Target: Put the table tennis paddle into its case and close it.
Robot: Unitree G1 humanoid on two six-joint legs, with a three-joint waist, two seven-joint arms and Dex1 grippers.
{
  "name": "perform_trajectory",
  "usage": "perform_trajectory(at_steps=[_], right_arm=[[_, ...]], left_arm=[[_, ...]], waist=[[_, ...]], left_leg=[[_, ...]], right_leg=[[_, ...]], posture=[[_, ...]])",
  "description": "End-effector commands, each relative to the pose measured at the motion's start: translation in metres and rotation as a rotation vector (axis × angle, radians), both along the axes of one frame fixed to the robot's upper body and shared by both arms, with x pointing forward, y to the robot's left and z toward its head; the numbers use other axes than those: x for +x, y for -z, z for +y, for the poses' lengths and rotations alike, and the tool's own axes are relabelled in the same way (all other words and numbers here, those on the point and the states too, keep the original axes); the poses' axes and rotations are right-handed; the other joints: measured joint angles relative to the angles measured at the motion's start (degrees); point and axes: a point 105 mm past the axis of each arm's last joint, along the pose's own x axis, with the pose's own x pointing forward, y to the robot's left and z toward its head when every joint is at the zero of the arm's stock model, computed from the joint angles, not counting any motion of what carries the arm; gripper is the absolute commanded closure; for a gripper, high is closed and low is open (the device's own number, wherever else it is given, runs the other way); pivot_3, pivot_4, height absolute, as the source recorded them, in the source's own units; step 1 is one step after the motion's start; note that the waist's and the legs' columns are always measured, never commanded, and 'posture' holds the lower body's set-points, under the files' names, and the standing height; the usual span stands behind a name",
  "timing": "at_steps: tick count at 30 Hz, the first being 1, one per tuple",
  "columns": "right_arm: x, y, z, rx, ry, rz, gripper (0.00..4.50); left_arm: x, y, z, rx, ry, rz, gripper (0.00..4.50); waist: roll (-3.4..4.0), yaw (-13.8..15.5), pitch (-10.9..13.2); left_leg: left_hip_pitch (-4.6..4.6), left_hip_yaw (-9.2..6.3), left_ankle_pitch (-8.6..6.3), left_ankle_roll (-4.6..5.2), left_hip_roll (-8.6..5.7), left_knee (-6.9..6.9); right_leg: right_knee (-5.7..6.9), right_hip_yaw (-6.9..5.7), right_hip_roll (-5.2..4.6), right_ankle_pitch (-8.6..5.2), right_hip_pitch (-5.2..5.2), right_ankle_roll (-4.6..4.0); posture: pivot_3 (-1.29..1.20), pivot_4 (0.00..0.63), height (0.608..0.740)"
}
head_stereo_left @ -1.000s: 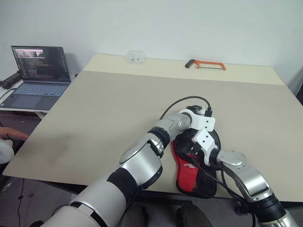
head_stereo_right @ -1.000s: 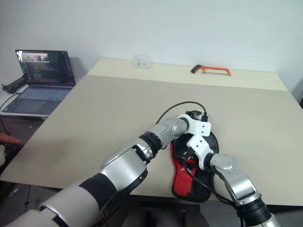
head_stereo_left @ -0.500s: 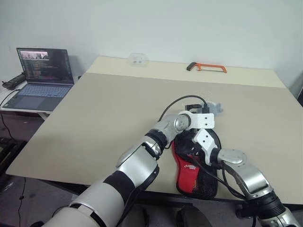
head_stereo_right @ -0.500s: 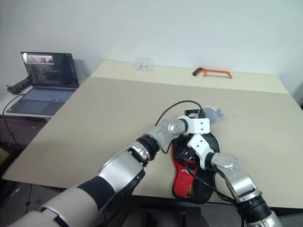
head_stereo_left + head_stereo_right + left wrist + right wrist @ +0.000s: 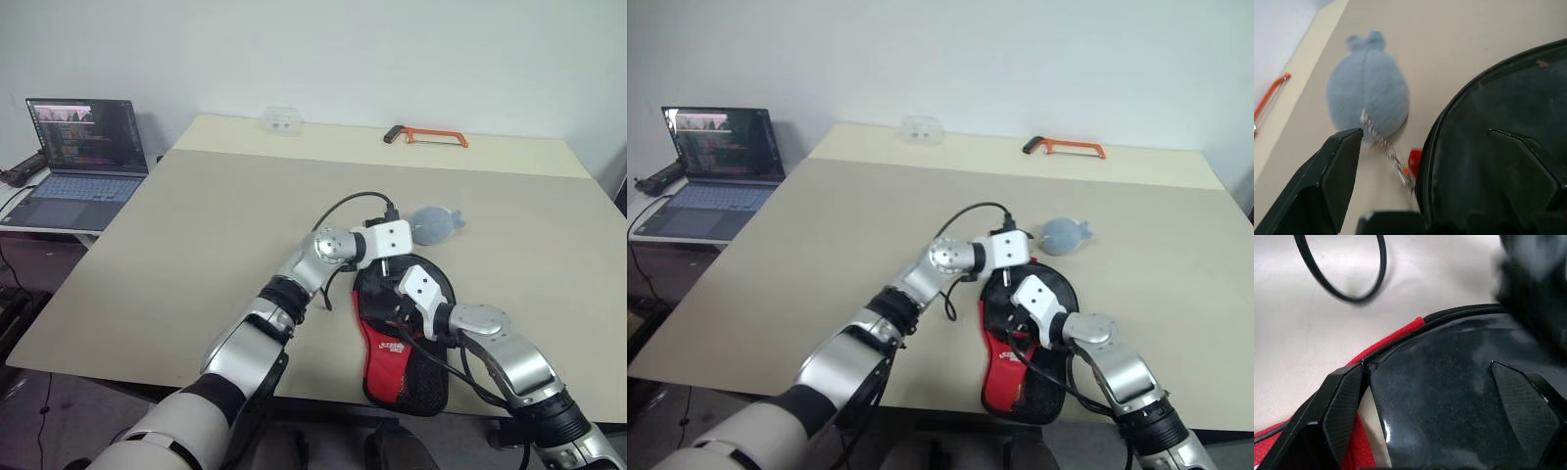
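The case [image 5: 392,348] lies at the table's near edge, red panel and black mesh toward me, its round head farther away. Through its clear side [image 5: 1449,401] a glossy black blade shows, which I take for the table tennis paddle; the handle is hidden. My left gripper [image 5: 1422,134] hovers open at the far rim of the case's head, one finger over the clear side, the other toward the plush. A red zip pull [image 5: 1414,157] on a small chain sits at that rim. My right gripper [image 5: 1422,372] is open just above the head, holding nothing.
A grey-blue fish plush [image 5: 431,223] lies just beyond the case. An orange hacksaw [image 5: 426,135] and a small clear box [image 5: 282,119] sit at the table's far edge. A laptop [image 5: 83,147] stands on a side table to the left. A black cable [image 5: 1342,269] loops beside the case.
My left arm has swung left, lifted a little and rolled, so the plush behind it is now uncovered. The right gripper has stayed over the case. The camera has shifted slightly.
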Motion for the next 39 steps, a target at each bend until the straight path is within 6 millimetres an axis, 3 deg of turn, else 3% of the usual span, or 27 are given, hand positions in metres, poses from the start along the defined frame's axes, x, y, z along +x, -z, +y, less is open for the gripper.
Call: perform_trajectory(at_steps=[1,6,10,14,18,24,27,33,36,39], right_arm=[[-0.005,0.036,-0.021,-0.103,0.060,0.135,0.00],[-0.003,0.034,-0.019,-0.100,0.049,0.128,0.00],[0.000,0.019,-0.015,-0.064,0.030,0.108,0.00],[0.002,-0.007,-0.023,-0.059,0.003,0.065,0.00],[-0.001,-0.044,-0.036,-0.072,-0.051,0.015,0.00],[-0.015,-0.104,-0.051,-0.117,-0.165,-0.054,0.00],[-0.007,-0.131,-0.065,-0.143,-0.145,-0.125,0.00],[0.052,-0.188,-0.108,-0.136,0.137,-0.297,0.00],[0.093,-0.199,-0.129,-0.089,0.372,-0.299,0.00],[0.116,-0.200,-0.139,-0.039,0.509,-0.277,0.00]], left_arm=[[0.000,-0.054,0.020,-0.119,0.029,-0.005,0.02],[-0.007,-0.077,0.064,-0.169,0.050,0.098,0.02],[-0.025,-0.068,0.104,-0.139,0.081,0.199,0.02],[-0.032,-0.066,0.130,-0.157,0.039,0.258,0.02],[-0.037,-0.067,0.136,-0.211,0.032,0.299,0.02],[-0.043,-0.061,0.121,-0.248,0.061,0.330,0.02],[-0.046,-0.063,0.105,-0.295,0.092,0.332,0.02],[-0.034,-0.040,0.034,-0.400,0.004,0.367,0.02],[-0.040,-0.013,0.006,-0.341,-0.001,0.384,0.02],[-0.043,-0.002,-0.010,-0.354,-0.012,0.420,0.02]], waist=[[0.03,-0.10,0.07],[0.06,-0.10,0.14],[0.14,-0.21,0.20],[0.24,0.22,0.44],[0.28,1.45,0.90],[0.51,1.52,1.48],[0.47,1.52,1.70],[0.43,1.55,1.80],[0.43,1.19,1.79],[0.44,0.89,1.79]], left_leg=[[0.00,0.00,0.00,0.00,0.02,0.00],[0.01,-0.03,0.00,0.00,0.02,-0.03],[0.02,-0.02,0.00,0.00,0.13,-0.04],[-0.01,-0.05,0.00,0.00,0.15,-0.03],[-0.24,-0.12,0.01,0.01,0.04,0.02],[-0.47,-0.10,0.01,0.01,0.06,-0.05],[-0.74,-0.18,0.01,0.01,0.08,-0.02],[-0.84,-0.05,0.03,0.03,-0.05,0.13],[-0.89,0.00,0.03,0.03,-0.05,0.17],[-0.96,0.08,0.06,-0.01,-0.03,0.03]], right_leg=[[0.00,0.01,0.00,0.00,-0.01,0.00],[-0.01,-0.03,0.02,-0.01,-0.02,-0.02],[-0.01,-0.01,0.01,-0.02,-0.03,-0.03],[0.04,-0.05,-0.02,-0.05,-0.06,-0.09],[-0.01,-0.16,-0.16,-0.05,-0.17,-0.09],[-0.10,-0.14,-0.13,-0.05,-0.40,-0.09],[0.03,-0.19,-0.05,-0.04,-0.69,-0.09],[0.08,-0.08,-0.19,0.02,-0.76,0.01],[0.07,-0.02,-0.18,0.05,-0.81,0.03],[0.12,0.05,-0.14,0.04,-1.03,0.00]], posture=[[0.00,0.150,0.740],[0.00,0.150,0.740],[0.00,0.150,0.740],[0.00,0.150,0.740],[0.00,0.150,0.740],[0.00,0.150,0.740],[0.00,0.150,0.740],[0.00,0.150,0.740],[0.00,0.150,0.740],[0.00,0.150,0.740]])
